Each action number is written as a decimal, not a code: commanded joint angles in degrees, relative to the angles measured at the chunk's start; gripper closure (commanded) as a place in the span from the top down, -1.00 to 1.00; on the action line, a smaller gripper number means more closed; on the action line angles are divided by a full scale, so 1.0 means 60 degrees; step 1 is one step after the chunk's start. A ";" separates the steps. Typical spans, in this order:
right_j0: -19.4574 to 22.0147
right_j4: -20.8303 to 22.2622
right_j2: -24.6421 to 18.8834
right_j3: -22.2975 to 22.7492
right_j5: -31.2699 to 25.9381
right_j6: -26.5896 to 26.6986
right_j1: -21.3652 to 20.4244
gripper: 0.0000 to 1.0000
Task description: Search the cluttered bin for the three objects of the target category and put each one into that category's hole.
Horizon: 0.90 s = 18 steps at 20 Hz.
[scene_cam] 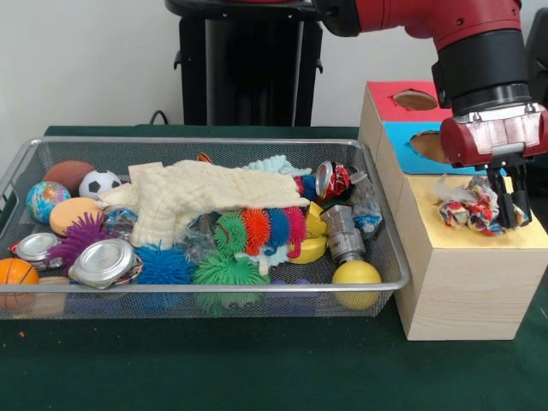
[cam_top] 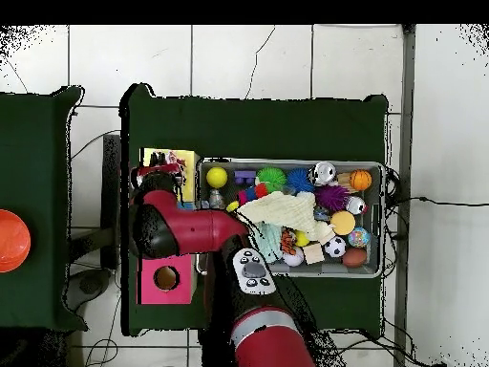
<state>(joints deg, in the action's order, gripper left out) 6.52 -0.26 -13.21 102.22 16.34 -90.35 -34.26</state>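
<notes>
The wire bin (scene_cam: 377, 171) serves as the landmark: it sits on the dark green table (scene_cam: 257, 368), filling most of the left and centre of the front view. Just beside its right wall stands the wooden sorting box (scene_cam: 462, 291), whose top runs in three coloured panels, red farthest back with a hole (scene_cam: 415, 99), blue in the middle with another hole, yellow nearest. The red and black arm (scene_cam: 462, 43) reaches over that box, well to the right of the bin.

Inside the bin, a cream knitted cloth (scene_cam: 201, 195) lies draped across the middle of the heap. Below it sit spiky rubber balls in blue, green, orange and purple, with the green one (scene_cam: 224, 270) against the near wall. A crushed red can (scene_cam: 334, 180) lies toward the bin's right end, a yellow ball (scene_cam: 356, 274) in its near right corner, a soccer ball (scene_cam: 99, 181) and a globe ball toward the left.

Outside the bin, on the yellow panel, rests a multicoloured rope knot (scene_cam: 469, 205). The gripper (scene_cam: 505, 214) hangs at the knot's right side, fingers down around its edge; whether they pinch it I cannot tell.
</notes>
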 commanded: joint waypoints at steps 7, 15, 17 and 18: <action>-0.0374 -0.1508 -0.0065 0.1474 -0.0377 -0.2979 -0.0585 -1.00; -0.0383 -0.1668 -0.0186 0.1768 -0.0172 -0.2904 -0.0714 -1.00; -0.0301 -0.1640 -0.0261 0.1782 -0.0169 -0.2862 -0.0730 -1.00; -0.0243 -0.1601 -0.0316 0.1787 -0.0158 -0.2843 -0.0726 -1.00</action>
<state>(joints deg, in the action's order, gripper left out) 3.79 -7.13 -13.22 109.34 16.33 -90.36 -38.81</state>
